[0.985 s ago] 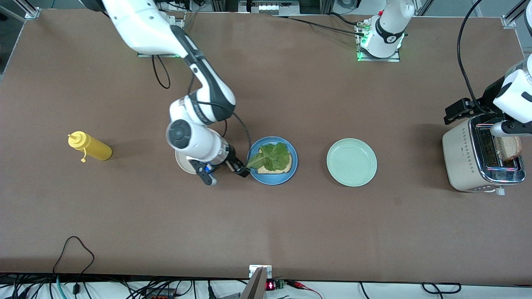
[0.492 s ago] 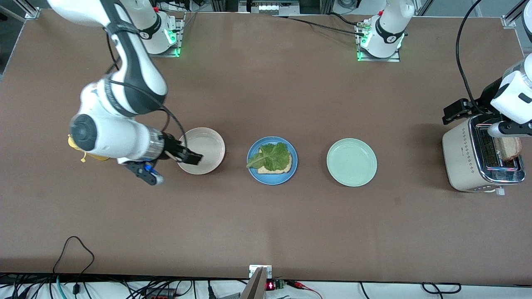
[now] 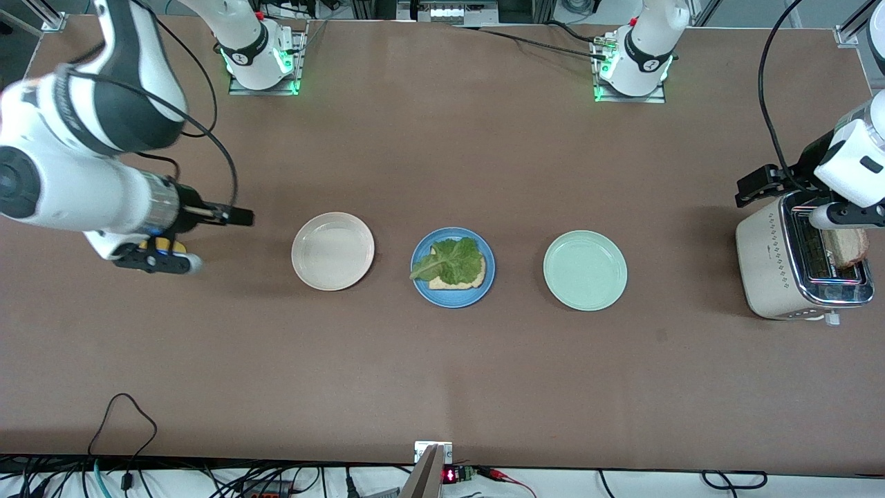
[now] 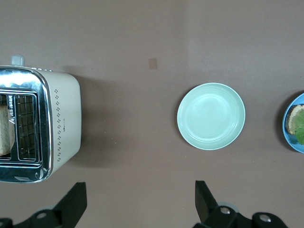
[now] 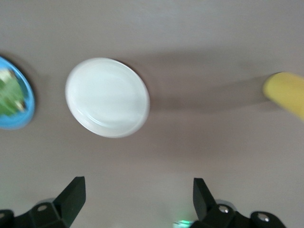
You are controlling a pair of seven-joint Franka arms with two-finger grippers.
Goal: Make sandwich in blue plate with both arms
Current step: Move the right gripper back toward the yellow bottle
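Observation:
The blue plate (image 3: 453,268) sits mid-table and holds one toasted bread slice (image 3: 477,279) with a green lettuce leaf (image 3: 451,261) on top. A second bread slice (image 3: 845,245) stands in the toaster (image 3: 767,259); it also shows in the left wrist view (image 4: 4,130). My left gripper (image 3: 750,188) hangs open and empty in the air beside the toaster (image 4: 47,123), and shows in its own view (image 4: 140,190). My right gripper (image 3: 242,217) is open and empty, in the air toward the right arm's end of the table (image 5: 137,185).
A cream-white plate (image 3: 332,250) lies beside the blue plate toward the right arm's end. A mint-green plate (image 3: 585,270) lies toward the left arm's end. A yellow bottle (image 5: 285,92) lies mostly hidden under the right arm in the front view.
My right arm has pulled away from the blue plate, past the cream plate, toward its end of the table. The lettuce stays on the bread. My left arm has barely moved.

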